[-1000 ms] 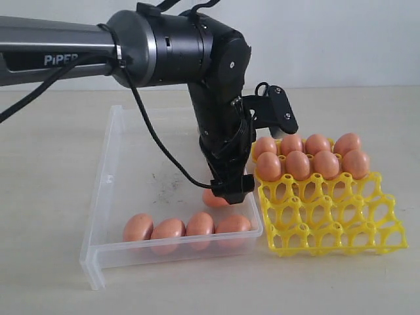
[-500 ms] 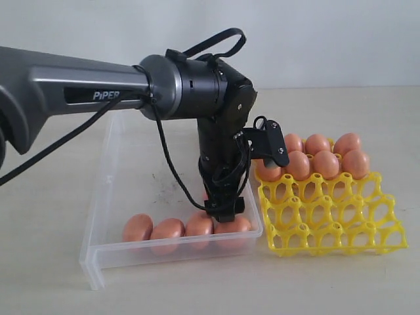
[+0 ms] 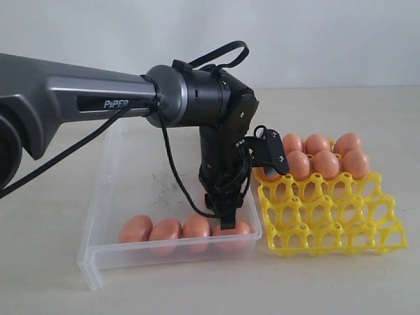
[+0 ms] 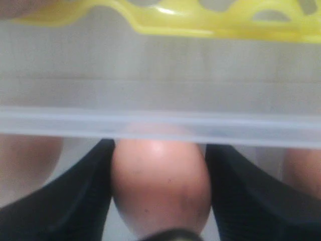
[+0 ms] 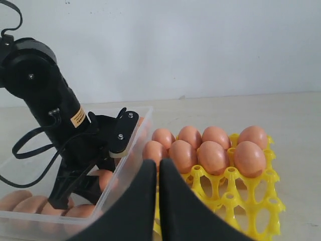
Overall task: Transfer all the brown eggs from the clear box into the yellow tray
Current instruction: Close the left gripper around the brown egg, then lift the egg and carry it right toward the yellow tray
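1 PiPER-marked arm's [image 3: 79, 98] left gripper [image 3: 226, 220] spreads around a brown egg [image 4: 159, 186]; right gripper [image 5: 157, 166] pressed together.

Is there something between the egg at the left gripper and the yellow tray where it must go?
Yes. The brown egg lies between the open fingers of the left gripper, and the low wall of the clear box runs between it and the yellow tray just beyond. Nothing else visible blocks the way.

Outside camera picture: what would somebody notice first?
The big black left gripper is down inside the clear box, its fingers either side of one brown egg. Next comes the bright yellow tray on the right, with eight eggs filling its far rows.
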Action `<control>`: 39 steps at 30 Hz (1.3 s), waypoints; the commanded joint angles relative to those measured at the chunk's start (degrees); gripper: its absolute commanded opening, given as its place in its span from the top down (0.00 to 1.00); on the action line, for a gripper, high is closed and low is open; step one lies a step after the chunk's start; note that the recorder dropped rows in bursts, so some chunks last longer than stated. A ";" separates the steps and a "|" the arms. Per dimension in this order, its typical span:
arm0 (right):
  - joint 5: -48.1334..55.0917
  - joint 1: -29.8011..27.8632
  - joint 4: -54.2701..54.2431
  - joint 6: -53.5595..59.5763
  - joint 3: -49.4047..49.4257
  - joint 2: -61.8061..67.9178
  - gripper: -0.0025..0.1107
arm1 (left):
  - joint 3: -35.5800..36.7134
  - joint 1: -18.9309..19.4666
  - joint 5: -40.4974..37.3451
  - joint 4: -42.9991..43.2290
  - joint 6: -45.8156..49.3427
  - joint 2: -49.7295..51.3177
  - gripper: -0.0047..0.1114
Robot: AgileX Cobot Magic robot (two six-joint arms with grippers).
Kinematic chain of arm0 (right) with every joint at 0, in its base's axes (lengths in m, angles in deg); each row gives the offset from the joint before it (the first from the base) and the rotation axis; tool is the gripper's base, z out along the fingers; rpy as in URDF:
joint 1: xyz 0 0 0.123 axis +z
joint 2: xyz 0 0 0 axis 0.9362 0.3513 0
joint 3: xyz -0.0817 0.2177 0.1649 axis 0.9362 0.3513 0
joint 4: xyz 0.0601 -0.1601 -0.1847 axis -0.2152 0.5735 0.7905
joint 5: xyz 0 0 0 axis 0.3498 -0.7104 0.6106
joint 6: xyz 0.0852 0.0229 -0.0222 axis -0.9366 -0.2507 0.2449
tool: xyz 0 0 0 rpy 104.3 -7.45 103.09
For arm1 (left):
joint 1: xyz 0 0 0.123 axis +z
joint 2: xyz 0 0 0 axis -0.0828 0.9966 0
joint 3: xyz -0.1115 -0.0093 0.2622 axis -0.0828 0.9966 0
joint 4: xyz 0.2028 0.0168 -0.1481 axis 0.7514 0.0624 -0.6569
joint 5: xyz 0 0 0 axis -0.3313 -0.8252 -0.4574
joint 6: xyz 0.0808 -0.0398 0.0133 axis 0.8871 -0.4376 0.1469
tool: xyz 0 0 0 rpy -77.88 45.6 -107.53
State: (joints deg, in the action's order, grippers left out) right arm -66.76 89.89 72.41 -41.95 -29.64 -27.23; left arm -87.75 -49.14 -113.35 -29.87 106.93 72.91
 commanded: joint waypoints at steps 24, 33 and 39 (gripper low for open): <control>-0.22 0.06 0.03 0.13 -0.03 -0.32 0.98 | 30.22 3.28 67.68 -2.36 -42.54 -10.48 0.93; -0.22 0.06 0.03 0.13 -0.03 -0.32 0.98 | 52.42 3.76 126.19 -9.03 -40.18 -10.61 0.93; -0.22 0.06 0.03 0.13 -0.03 -0.32 0.98 | 53.73 1.15 126.19 -0.18 -44.30 -11.36 0.93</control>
State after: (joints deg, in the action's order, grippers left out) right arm -66.76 89.89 72.41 -41.95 -29.64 -27.23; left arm -33.86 -45.78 10.54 -34.76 64.24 62.37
